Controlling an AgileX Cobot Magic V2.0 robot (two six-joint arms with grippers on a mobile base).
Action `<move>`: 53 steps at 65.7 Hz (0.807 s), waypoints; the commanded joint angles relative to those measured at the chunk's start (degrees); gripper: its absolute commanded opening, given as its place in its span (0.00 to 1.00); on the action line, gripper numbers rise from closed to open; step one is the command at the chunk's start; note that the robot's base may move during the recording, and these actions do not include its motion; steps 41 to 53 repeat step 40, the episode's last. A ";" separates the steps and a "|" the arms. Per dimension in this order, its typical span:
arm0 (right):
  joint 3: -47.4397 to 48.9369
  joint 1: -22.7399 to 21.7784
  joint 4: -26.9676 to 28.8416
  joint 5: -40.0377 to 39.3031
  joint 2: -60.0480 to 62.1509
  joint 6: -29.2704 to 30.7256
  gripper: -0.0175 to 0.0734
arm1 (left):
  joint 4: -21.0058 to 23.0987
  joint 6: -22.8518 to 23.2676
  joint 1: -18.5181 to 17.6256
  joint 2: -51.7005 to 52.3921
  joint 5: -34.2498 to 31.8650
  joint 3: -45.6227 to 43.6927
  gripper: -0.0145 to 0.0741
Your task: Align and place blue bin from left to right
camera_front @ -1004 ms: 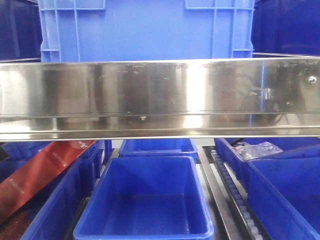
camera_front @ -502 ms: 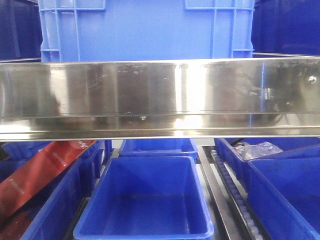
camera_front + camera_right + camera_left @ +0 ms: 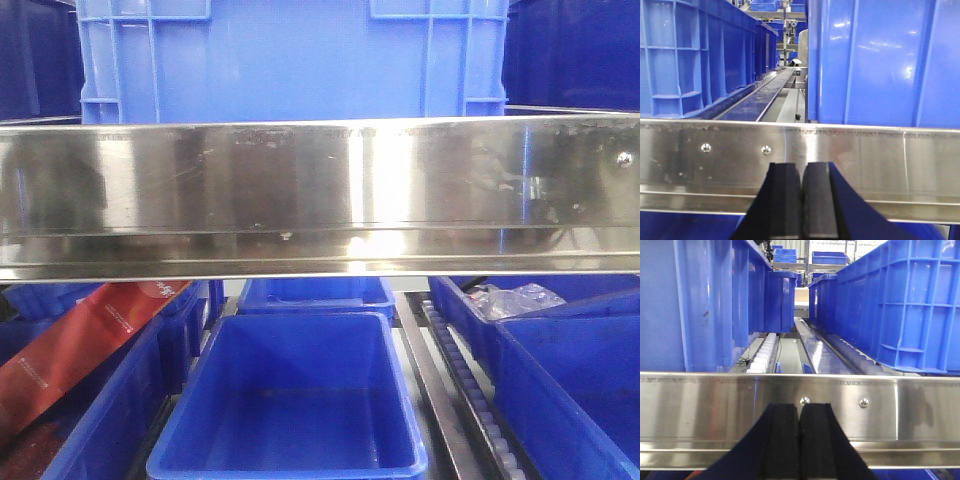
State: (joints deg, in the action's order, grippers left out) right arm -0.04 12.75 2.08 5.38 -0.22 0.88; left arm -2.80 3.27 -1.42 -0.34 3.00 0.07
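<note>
A large bright-blue crate, the blue bin (image 3: pixel 290 60), sits squarely on the upper shelf of a roller rack, its smooth side panel and ribbed corners rising behind a polished steel rail (image 3: pixel 320 190) that spans the front view. Darker navy bins (image 3: pixel 35 60) flank it on both sides. Below the rail, from left to right: a red carton (image 3: pixel 70 350) leaning across a blue tub at the left edge, an open smooth-walled blue tub (image 3: pixel 290 400) at centre with a second tub just behind it, then a roller track (image 3: pixel 470 390) and further tubs, one holding clear plastic bags (image 3: pixel 515 300). Seen from the left wrist camera, the left gripper (image 3: pixel 799 440) hangs in front of the steel rail with its black pads pressed together and holding nothing — the blue bin (image 3: pixel 910 305) stands on rollers to its right, another blue crate (image 3: pixel 695 305) to its left, a gap with rollers between them. From the right wrist camera, the right gripper (image 3: pixel 802 200) likewise has its pads closed flat against each other, empty, before the rail — the ribbed blue bin (image 3: pixel 695 55) to its left, a smooth-sided blue crate (image 3: pixel 880 60) close on the right.
</note>
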 commanded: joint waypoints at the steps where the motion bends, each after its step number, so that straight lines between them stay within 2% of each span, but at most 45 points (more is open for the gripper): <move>1: 0.04 -0.29 -0.53 -1.14 0.22 0.07 0.11 | 0.10 -0.17 0.14 0.34 -0.51 -0.07 0.04; 53: 0.04 -0.29 -0.53 -1.14 0.22 0.07 0.11 | 0.10 -0.17 0.14 0.34 -0.62 -0.07 0.04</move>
